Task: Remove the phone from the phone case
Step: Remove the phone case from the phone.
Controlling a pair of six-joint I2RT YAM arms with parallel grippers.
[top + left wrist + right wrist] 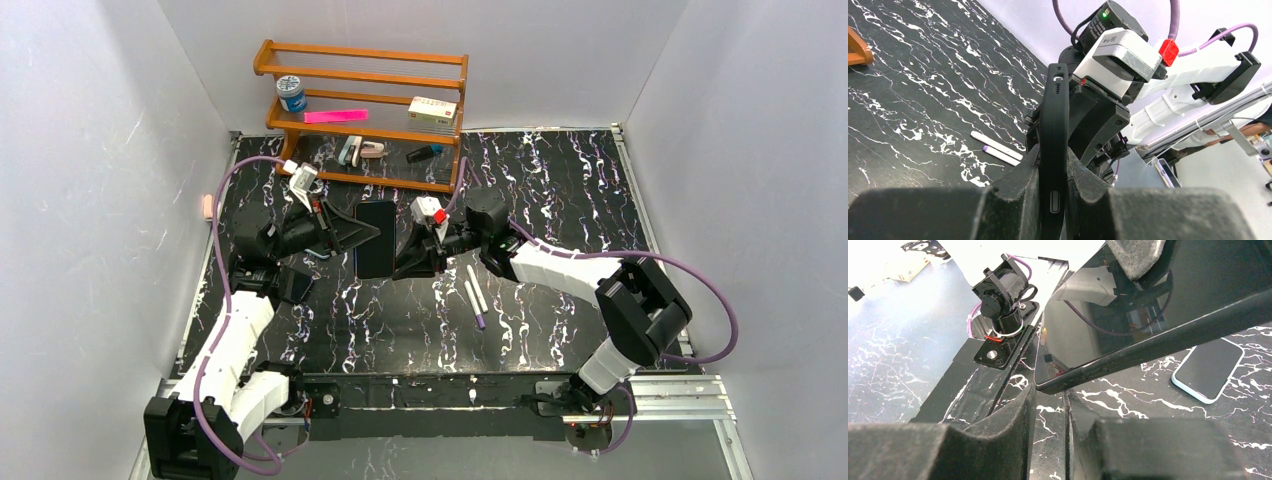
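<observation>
A black phone in a black phone case (375, 238) is held on edge above the table between the two arms. My left gripper (345, 232) is shut on its left long edge; in the left wrist view the case (1053, 115) stands upright between the fingers, and the gripper (1053, 155) grips it by a side button. My right gripper (408, 256) meets the opposite side. In the right wrist view the glossy screen (1158, 305) slants across, and its lower corner sits in the narrow gap at the gripper's tips (1052, 392).
A second phone in a light blue case (1208, 372) lies flat on the table under my left gripper. Two white markers (475, 295) lie right of centre. A wooden shelf (360, 110) with small items stands at the back. Purple cables loop by both arms.
</observation>
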